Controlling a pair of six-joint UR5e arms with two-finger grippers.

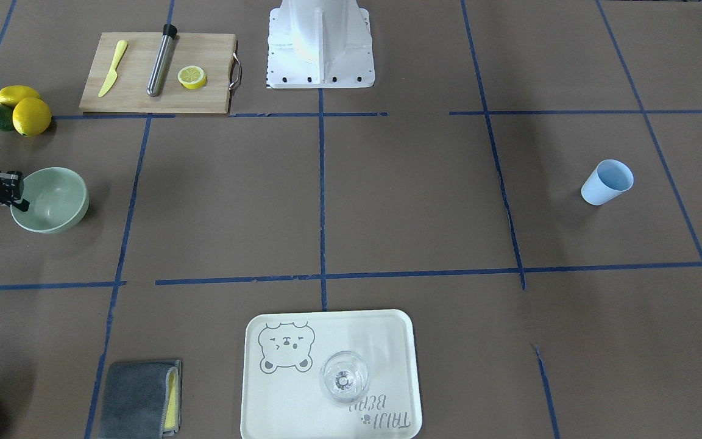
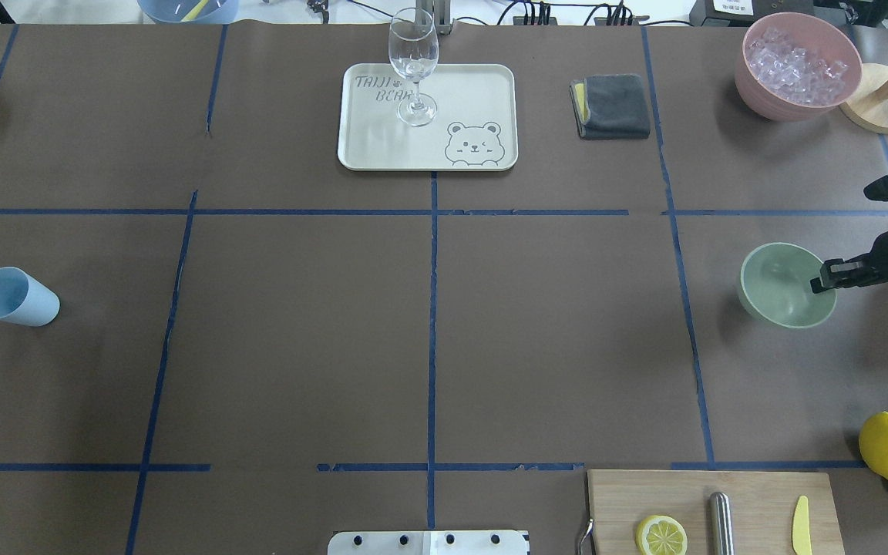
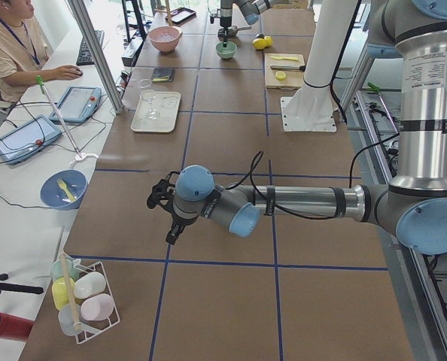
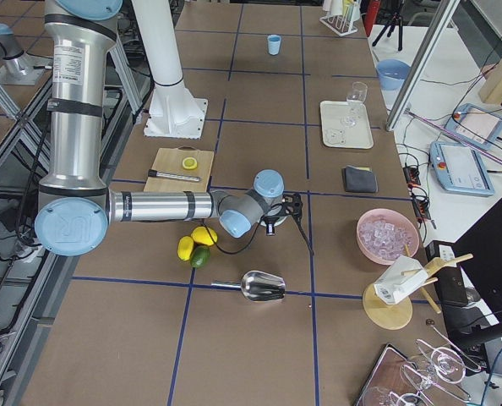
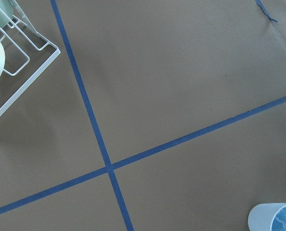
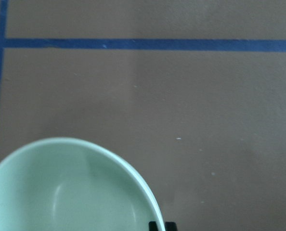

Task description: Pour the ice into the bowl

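Locating ice (image 2: 797,63): heaped in pink container (image 2: 752,89), well apart from bowl.
Bowl (image 2: 779,281): empty, right gripper (image 2: 819,284) seemingly clamped on its rim.
Left gripper (image 3: 162,214): cannot tell whether apart or together.
Risk: one-sided rim pinch — bowl may pivot or slip free.

Cream tray (image 2: 382,146) — wine glass (image 2: 414,65) upright on it. Grey cloth (image 2: 612,106) near tray. Light blue cup (image 2: 15,297) well apart from tray. Cutting board (image 2: 760,493) with lemon slice (image 2: 660,535) across the surface (image 2: 297,339) from tray.
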